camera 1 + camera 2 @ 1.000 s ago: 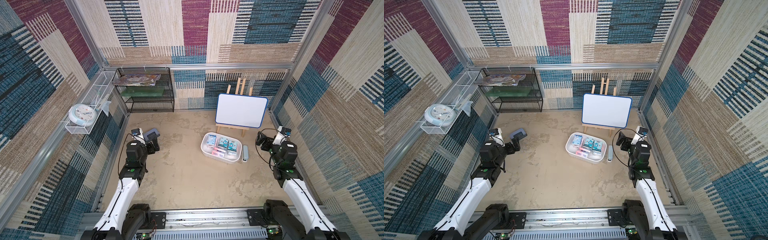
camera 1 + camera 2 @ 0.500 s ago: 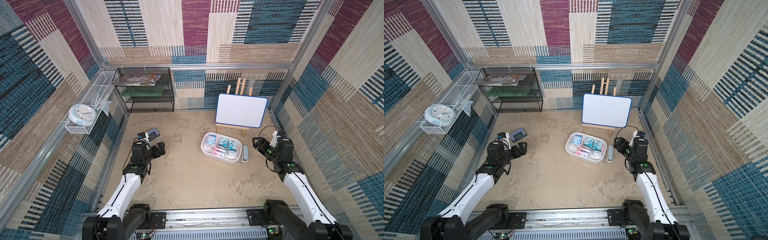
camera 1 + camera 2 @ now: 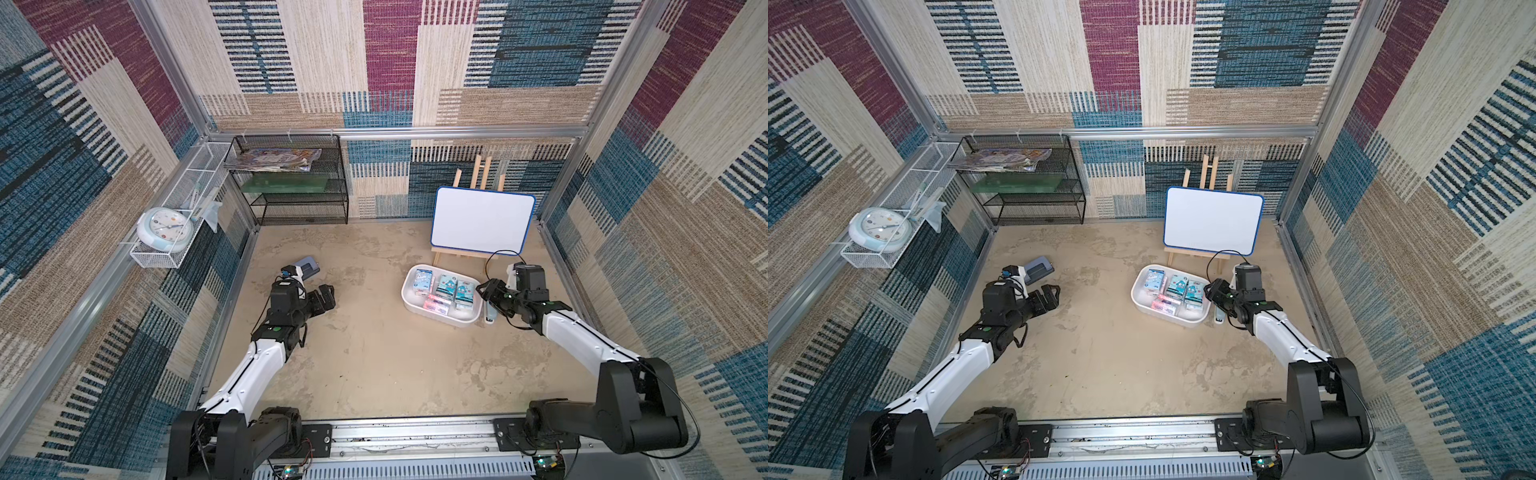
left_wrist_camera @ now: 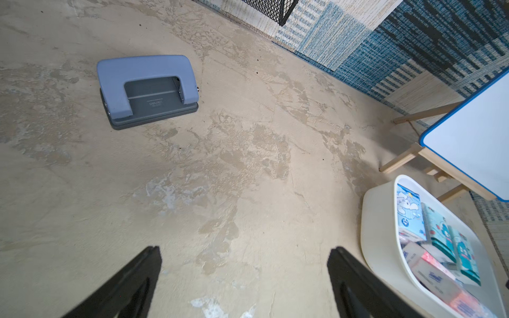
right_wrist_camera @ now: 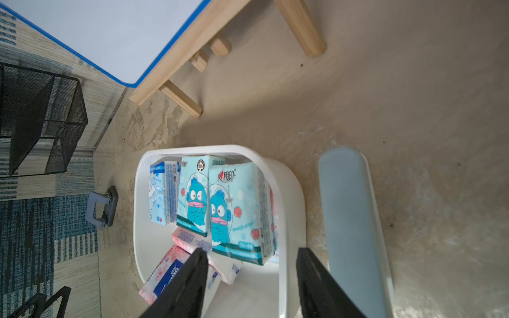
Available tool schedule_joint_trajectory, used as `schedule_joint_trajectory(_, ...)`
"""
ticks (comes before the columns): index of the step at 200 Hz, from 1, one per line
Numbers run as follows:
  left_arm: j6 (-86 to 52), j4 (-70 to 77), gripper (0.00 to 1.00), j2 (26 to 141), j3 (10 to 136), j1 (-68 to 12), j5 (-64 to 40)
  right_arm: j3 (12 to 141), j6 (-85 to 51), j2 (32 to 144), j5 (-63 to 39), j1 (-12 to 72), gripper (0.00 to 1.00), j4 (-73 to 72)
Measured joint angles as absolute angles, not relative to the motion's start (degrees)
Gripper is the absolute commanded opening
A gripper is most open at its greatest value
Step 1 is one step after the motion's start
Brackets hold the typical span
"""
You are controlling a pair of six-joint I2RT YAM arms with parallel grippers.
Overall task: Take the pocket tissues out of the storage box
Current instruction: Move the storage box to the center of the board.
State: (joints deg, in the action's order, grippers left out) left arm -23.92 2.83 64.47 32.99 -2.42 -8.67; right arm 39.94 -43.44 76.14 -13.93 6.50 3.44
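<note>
A sandy, mottled bench (image 3: 374,353) is walled on three sides by striped carpet panels. Two white and black robot arms reach in from its front edge.

A black mesh shelf (image 3: 299,195) fills the back left corner, with magazines on its top tier. A blank whiteboard (image 3: 482,220) with a blue rim leans on a wooden easel (image 3: 480,170) by the back edge, toward the back right corner. A white wire basket (image 3: 183,199) hangs on the left wall above the bench and carries a round pale blue clock (image 3: 164,226).

The storage box (image 3: 436,318), a white tub with rounded corners, sits just right of the bench's middle, just in front of the easel. A grey-blue hole punch (image 3: 307,268) lies near the left edge, well apart from the box. A long pale blue case (image 3: 489,311) lies just beside the box, on the side facing the right edge.

The pocket tissues (image 3: 446,289) are all inside the box. Teal and light blue cartoon packets stand in a row, and pink packets lie flat in front of them.

The left gripper (image 3: 326,295) hovers just beside the hole punch with its fingers spread wide and nothing between them. The right gripper (image 3: 486,289) hangs over the box's end nearest the right edge. In the right wrist view, the right gripper (image 5: 251,251) has its fingers about half spread. One is over the pink packets and the other is beyond the box wall (image 5: 292,198). I cannot tell whether they touch anything.
</note>
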Motion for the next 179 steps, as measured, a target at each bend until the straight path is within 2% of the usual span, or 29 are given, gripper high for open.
schedule_joint_trajectory(37,-23.7,2.7,1.0,65.5,33.8,-2.4,-8.5,40.3,-44.6,78.5,-10.9,7.6,0.46,5.0)
schedule_joint_trajectory(83,-23.6,2.7,0.99,66.9,34.8,-2.4,-8.5,41.7,-44.6,80.7,-10.2,8.9,0.2,7.0)
schedule_joint_trajectory(115,-23.5,2.5,0.99,67.9,35.6,-2.4,-8.5,43.8,-43.7,82.0,-9.5,10.0,0.09,8.5)
schedule_joint_trajectory(141,-23.0,2.2,0.99,68.4,36.7,-2.5,-8.3,46.3,-43.0,83.8,-9.0,11.5,0.03,9.8)
schedule_joint_trajectory(179,-21.9,1.3,0.99,68.7,38.2,-2.5,-8.3,51.0,-41.9,87.6,-8.6,14.5,0.02,10.6)
